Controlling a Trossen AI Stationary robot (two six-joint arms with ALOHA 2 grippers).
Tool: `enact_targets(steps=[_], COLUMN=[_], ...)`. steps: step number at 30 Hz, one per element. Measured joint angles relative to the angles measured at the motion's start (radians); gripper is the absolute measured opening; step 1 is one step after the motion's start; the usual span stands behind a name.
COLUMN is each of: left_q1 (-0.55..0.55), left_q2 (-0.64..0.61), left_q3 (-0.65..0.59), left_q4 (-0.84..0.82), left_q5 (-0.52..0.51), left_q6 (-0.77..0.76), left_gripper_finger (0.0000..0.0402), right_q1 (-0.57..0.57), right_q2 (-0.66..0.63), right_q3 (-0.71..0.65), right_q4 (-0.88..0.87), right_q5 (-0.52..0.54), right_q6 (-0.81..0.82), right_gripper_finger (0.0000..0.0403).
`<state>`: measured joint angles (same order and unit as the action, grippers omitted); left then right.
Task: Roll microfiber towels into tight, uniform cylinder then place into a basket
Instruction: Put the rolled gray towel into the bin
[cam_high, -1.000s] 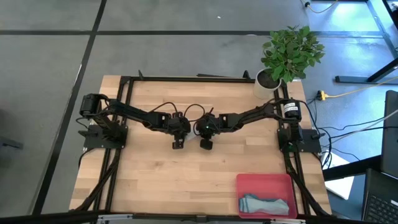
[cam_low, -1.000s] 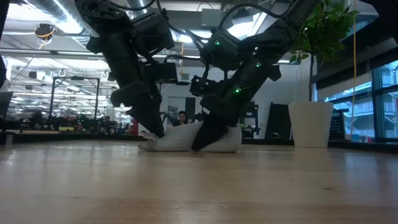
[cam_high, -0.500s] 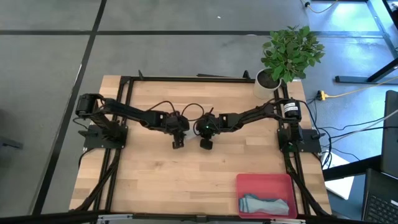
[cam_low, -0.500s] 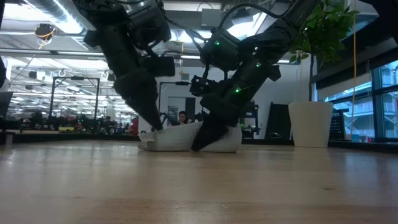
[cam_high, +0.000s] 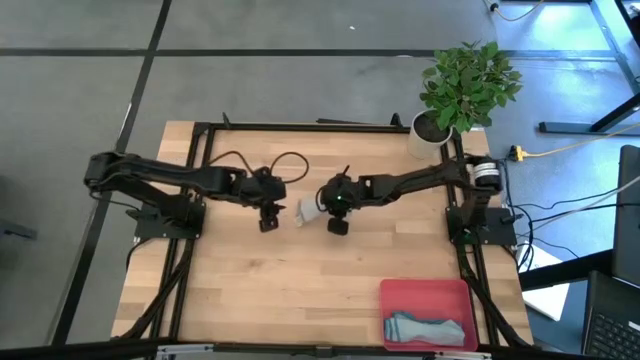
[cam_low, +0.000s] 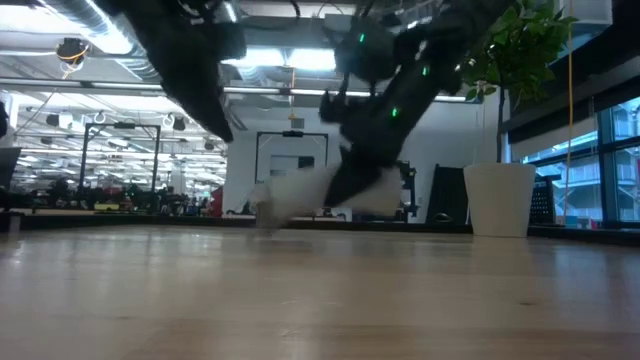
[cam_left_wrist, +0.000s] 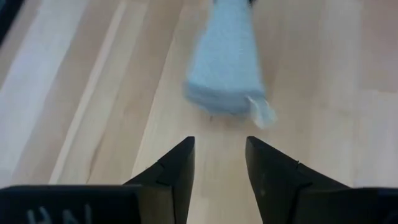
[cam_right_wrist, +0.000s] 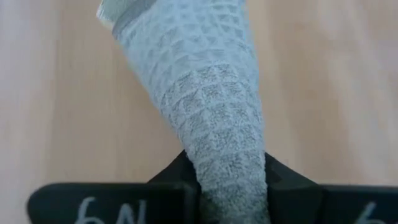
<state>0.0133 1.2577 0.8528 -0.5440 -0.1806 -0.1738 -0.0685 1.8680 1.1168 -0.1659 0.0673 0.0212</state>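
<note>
High view: right gripper (cam_high: 337, 214) at mid-surface, fingers clamped on one end of a rolled pale towel (cam_high: 308, 211) that sticks out to its left. Left gripper (cam_high: 268, 216) is just left of the roll, not touching it. Pink basket (cam_high: 424, 294) sits at the near right corner with a teal-blue rolled towel (cam_high: 427, 329) lying in it. Potted plant (cam_high: 462, 88) at the far right corner.

Low view: pale roll (cam_low: 300, 192) hangs clear above the wooden surface (cam_low: 320, 300), motion-blurred, under the right arm.

Left wrist view: fingers (cam_left_wrist: 175, 171) spread apart with nothing between them; the roll's end (cam_left_wrist: 227, 62) lies ahead of them, apart.

Right wrist view: fingers (cam_right_wrist: 280, 174) pinch the waffle-textured roll (cam_right_wrist: 205, 93), which extends forward from them.
</note>
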Motion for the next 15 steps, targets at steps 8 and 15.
enact_targets(steps=[8, 15], left_q1=[-0.065, -0.125], left_q2=[-0.091, -0.102], left_q3=[0.0, 0.0], left_q4=[-0.024, -0.02], left_q5=[-0.035, -0.102], left_q6=[0.0, 0.015], left_gripper_finger=[0.0135, 0.0135], right_q1=[0.015, 0.163], right_q2=[-0.236, -0.448], right_q3=[0.0, 0.001], right_q4=[-0.267, -0.579], right_q5=[0.068, 0.201], right_q6=[0.018, 0.22], right_gripper_finger=[0.0057, 0.0057])
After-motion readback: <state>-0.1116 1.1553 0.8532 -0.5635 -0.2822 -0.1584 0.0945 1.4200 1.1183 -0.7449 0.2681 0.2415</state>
